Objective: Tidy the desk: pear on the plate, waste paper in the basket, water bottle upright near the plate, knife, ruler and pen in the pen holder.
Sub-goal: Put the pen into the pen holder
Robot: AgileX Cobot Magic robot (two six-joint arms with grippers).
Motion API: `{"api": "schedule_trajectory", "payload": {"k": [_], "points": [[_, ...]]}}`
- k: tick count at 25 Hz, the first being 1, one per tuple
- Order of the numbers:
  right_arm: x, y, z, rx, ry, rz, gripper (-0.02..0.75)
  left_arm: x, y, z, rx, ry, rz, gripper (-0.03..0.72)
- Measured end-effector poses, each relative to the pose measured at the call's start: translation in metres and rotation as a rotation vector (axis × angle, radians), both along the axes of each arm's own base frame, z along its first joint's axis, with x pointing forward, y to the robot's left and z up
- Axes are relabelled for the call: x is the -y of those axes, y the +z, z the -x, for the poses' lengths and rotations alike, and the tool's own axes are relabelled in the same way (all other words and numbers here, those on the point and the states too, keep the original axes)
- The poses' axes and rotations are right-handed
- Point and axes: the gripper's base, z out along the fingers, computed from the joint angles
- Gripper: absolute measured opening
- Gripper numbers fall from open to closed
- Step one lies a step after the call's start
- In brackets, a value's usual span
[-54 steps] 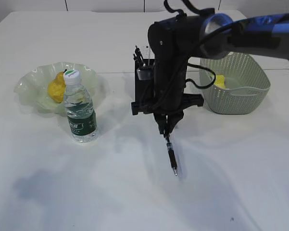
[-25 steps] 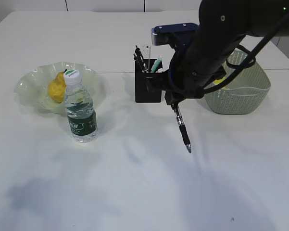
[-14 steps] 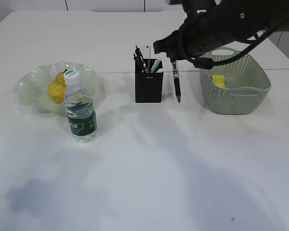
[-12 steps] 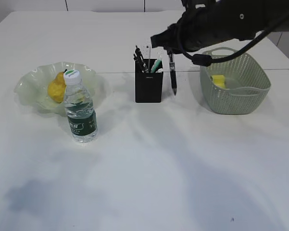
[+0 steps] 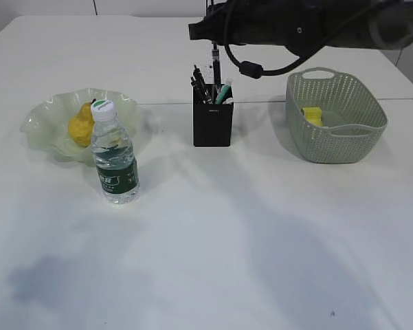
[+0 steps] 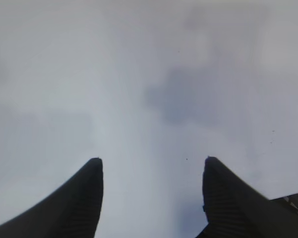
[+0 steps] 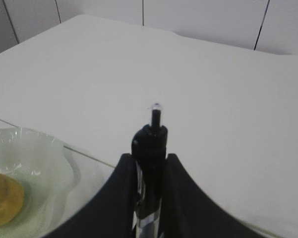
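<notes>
The right gripper (image 7: 149,163) is clamped on the pen (image 5: 216,63), holding it upright directly above the black pen holder (image 5: 212,124), which stands mid-bench with other pens already sticking out. At nine o'clock from the holder the pear (image 5: 80,126) lies in the green plate (image 5: 41,122), with the water bottle (image 5: 114,154) upright just in front. At three o'clock, the basket (image 5: 335,117) holds the waste paper (image 5: 312,115), while the left gripper (image 6: 151,163) hangs with its fingers spread wide over bare bench (image 6: 139,74), holding nothing.

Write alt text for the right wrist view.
The right pincer is shut on a black pen, its end pointing up. Behind lies the white desk; at lower left, the pale green ruffled plate holds the yellow pear.
</notes>
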Motion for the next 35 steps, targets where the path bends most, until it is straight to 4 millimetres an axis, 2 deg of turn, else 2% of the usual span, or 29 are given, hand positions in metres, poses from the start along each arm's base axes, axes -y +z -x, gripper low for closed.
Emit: {"api": "schedule_trajectory", "payload": {"k": [7, 23, 28, 35], "points": [[-0.003, -0.013, -0.02, 0.083, 0.018, -0.02, 0.091, 0.0, 0.0, 0.0, -0.001, 0.0, 0.0, 0.447], [0.001, -0.081, -0.042, 0.059, 0.023, -0.021, 0.09, 0.0, 0.0, 0.0, -0.002, 0.0, 0.0, 0.447], [0.001, -0.085, -0.042, 0.053, 0.023, -0.019, 0.093, 0.0, 0.0, 0.0, -0.002, 0.0, 0.0, 0.447], [0.001, -0.087, -0.042, 0.035, 0.018, -0.013, 0.146, 0.0, 0.0, 0.0, -0.002, 0.0, 0.0, 0.447]]}}
